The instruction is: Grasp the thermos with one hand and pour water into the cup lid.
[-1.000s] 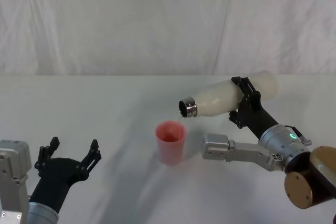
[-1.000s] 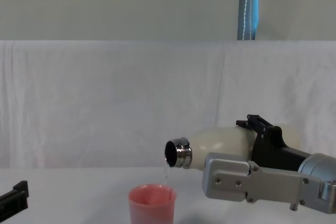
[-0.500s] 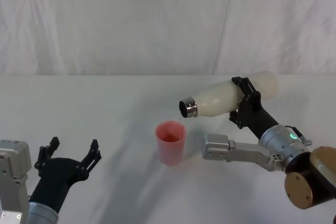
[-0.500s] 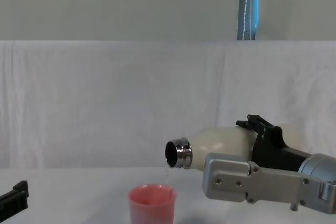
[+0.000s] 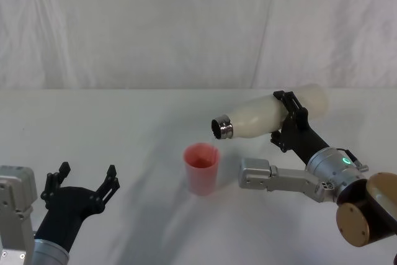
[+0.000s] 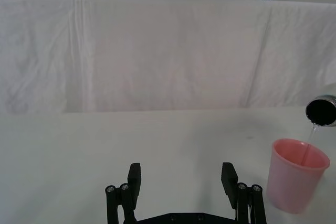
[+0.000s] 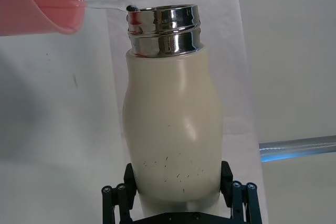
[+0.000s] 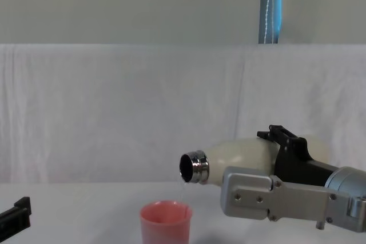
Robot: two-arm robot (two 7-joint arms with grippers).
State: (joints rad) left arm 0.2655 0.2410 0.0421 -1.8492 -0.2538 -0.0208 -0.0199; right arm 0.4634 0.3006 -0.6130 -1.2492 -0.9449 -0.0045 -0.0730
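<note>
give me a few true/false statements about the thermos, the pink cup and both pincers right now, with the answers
1. The right pincer grips the thermos around its body. True.
2. The thermos stands upright on the table. False: it is held tipped nearly sideways in the air, its steel neck pointing toward the cup lid.
3. A thin stream of water runs from the thermos mouth into the cup lid. True, as the left wrist view shows.
4. The left pincer holds the cup lid steady. False: it is open and apart from the cup lid, at the robot's near left.
5. The cup lid lies on its side. False: it stands upright on the white table.
</note>
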